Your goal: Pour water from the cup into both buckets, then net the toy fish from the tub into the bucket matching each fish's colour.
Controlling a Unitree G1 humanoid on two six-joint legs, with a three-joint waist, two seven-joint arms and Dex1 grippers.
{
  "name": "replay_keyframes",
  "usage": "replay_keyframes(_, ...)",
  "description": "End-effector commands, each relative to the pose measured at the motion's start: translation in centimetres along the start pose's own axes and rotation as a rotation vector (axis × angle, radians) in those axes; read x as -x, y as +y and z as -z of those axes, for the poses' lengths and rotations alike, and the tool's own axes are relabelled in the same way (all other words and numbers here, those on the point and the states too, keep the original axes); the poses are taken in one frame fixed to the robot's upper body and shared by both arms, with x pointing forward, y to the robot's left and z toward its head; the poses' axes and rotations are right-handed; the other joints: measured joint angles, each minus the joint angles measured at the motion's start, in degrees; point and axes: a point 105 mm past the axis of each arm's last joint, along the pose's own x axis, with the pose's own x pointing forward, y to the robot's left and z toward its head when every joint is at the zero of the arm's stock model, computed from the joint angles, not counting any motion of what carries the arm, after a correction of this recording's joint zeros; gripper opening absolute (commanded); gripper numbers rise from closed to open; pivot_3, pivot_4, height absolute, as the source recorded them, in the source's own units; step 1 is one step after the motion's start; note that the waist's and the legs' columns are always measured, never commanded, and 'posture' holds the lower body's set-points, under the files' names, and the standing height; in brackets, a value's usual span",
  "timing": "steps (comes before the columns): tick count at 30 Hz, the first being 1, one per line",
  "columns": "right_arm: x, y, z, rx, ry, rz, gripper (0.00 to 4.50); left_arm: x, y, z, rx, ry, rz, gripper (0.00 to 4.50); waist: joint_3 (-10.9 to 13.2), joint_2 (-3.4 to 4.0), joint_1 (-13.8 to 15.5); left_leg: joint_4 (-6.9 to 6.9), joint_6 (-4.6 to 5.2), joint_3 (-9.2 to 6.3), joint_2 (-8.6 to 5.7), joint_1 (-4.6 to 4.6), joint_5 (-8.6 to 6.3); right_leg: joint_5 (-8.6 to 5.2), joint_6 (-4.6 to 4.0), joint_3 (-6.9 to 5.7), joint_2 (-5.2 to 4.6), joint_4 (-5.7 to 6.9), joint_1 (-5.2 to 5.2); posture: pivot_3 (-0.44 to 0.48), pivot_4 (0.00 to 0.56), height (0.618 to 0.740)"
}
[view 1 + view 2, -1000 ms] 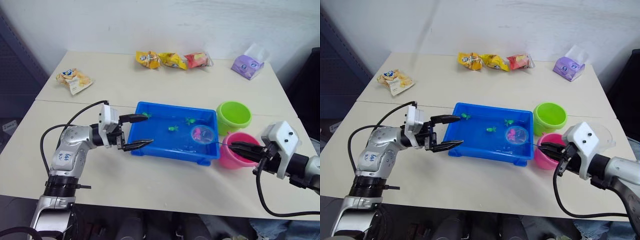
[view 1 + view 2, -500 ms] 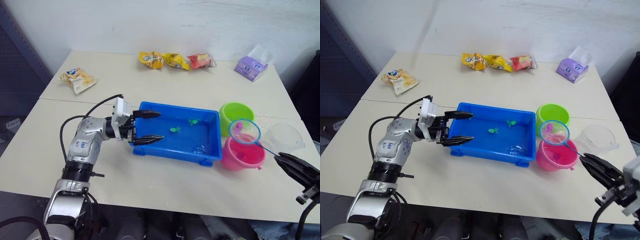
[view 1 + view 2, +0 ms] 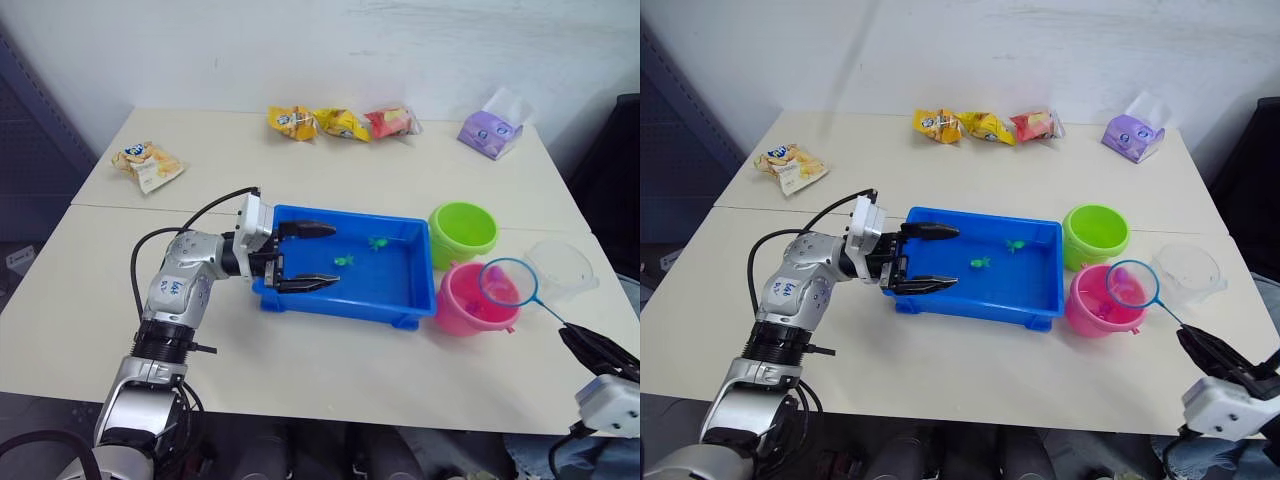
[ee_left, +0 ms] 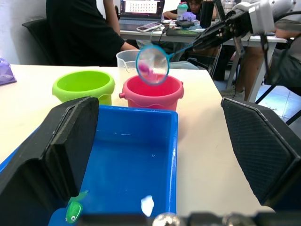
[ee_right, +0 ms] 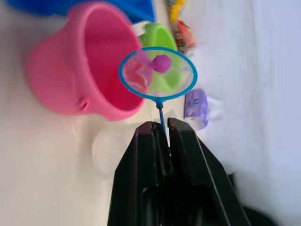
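Note:
The blue tub (image 3: 395, 293) sits mid-table with three green toy fish (image 3: 343, 261) in it. My left gripper (image 3: 318, 256) is open, its fingers (image 3: 312, 229) spread over the tub's left end. The green bucket (image 3: 463, 232) and pink bucket (image 3: 470, 305) stand to the right of the tub, and the clear cup (image 3: 562, 270) is to the right of them. My right gripper (image 3: 578, 340) is shut on the net's thin handle. The net (image 3: 507, 283) hovers over the pink bucket's right rim. A pink fish (image 5: 162, 63) lies in the net.
Three snack packets (image 3: 343, 122) and a purple tissue pack (image 3: 493, 132) lie along the table's far edge. Another snack packet (image 3: 147, 162) is at the far left. A person in black (image 4: 84, 33) sits beyond the table in the left wrist view.
The net rose out of the tub with a pink fish and moved right, over the pink bucket. My left gripper slid right along the tub's left end.

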Motion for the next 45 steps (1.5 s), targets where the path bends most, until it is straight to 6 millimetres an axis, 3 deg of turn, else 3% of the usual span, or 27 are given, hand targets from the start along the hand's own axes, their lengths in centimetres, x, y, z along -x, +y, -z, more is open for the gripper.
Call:
replay_keyframes(1,0.4,-1.3,-0.1,0.183,-0.044,0.060,0.00,-0.4,-0.2,-1.0,-0.028,-0.028,0.000,4.49,0.00,0.00,0.02,0.00,-0.02,0.00,0.01,0.01,0.00,-0.01,-0.01,0.00,0.01,0.01,0.01,0.000,0.150,0.740)
replay_keyframes(7,0.4,-0.5,0.1,0.279,-0.132,0.057,0.00,-0.9,-0.5,-0.8,-0.006,-0.036,0.008,4.49,0.00,0.00,0.00,0.00,-0.06,0.05,0.00,0.05,0.03,-0.02,-0.04,0.03,0.01,0.02,0.04,0.000,0.150,0.740)
replay_keyframes(16,0.0,-0.9,1.8,0.374,-0.067,0.105,0.00,-0.4,-0.5,-0.4,-0.006,-0.019,0.001,4.49,0.00,0.00,-0.06,-0.02,-0.14,0.10,0.04,0.14,0.09,-0.06,-0.11,0.10,0.06,0.12,0.04,0.000,0.150,0.740)
replay_keyframes(22,-0.3,-3.1,2.1,0.430,-0.028,0.174,0.00,-0.4,-0.3,-0.4,-0.011,-0.024,-0.004,4.49,0.00,0.00,-0.19,-0.04,-0.14,0.12,0.04,0.15,0.09,-0.07,-0.12,0.12,0.06,0.12,0.04,0.000,0.150,0.740)
replay_keyframes(23,-0.4,-2.5,2.3,0.409,-0.018,0.165,0.00,-0.4,-0.2,-0.4,-0.010,-0.027,-0.008,4.49,0.00,0.00,-0.18,-0.04,-0.13,0.12,0.04,0.15,0.09,-0.07,-0.12,0.12,0.06,0.12,0.04,0.000,0.150,0.740)
replay_keyframes(26,-0.8,2.3,1.2,0.314,-0.084,0.021,0.00,-0.6,-0.3,-0.1,-0.006,-0.031,-0.007,4.49,0.00,-0.02,-0.09,-0.05,-0.14,0.11,0.06,0.15,0.09,-0.07,-0.13,0.11,0.08,0.11,0.04,0.000,0.150,0.740)
replay_keyframes(27,-0.8,2.5,0.7,0.310,-0.103,0.019,0.00,-0.7,-0.4,0.0,-0.008,-0.031,-0.005,4.49,0.00,-0.02,0.04,-0.07,-0.14,0.11,0.06,0.15,0.09,-0.07,-0.13,0.11,0.08,0.08,0.04,0.000,0.150,0.740)
replay_keyframes(32,-0.2,-2.0,0.3,0.414,-0.055,0.152,0.00,-0.6,-0.2,-0.1,-0.011,-0.037,-0.013,4.49,-0.04,0.23,-0.23,-0.08,-0.13,0.17,0.01,0.13,0.08,-0.10,-0.11,0.18,0.05,0.13,-0.01,0.000,0.150,0.740)
replay_keyframes(41,-0.4,-4.6,0.4,0.457,-0.041,0.211,0.00,-0.7,-0.2,0.0,-0.010,-0.044,-0.017,4.49,-0.03,0.15,-0.13,-0.10,-0.17,0.20,0.08,0.21,0.10,-0.09,-0.10,0.23,0.13,0.16,0.02,0.000,0.150,0.740)
replay_keyframes(42,-0.7,-4.2,0.7,0.464,-0.029,0.200,0.00,-0.7,-0.2,0.0,-0.010,-0.044,-0.019,4.49,-0.03,0.15,-0.10,-0.09,-0.17,0.20,0.08,0.20,0.10,-0.09,-0.10,0.23,0.13,0.16,0.02,0.000,0.150,0.740)
replay_keyframes(45,-1.6,0.8,0.3,0.338,-0.088,0.028,0.00,-0.9,-0.2,0.0,-0.001,-0.055,-0.029,4.49,-0.05,0.03,-0.11,-0.09,-0.17,0.20,0.08,0.21,0.10,-0.09,-0.10,0.23,0.13,0.15,0.03,0.000,0.150,0.740)
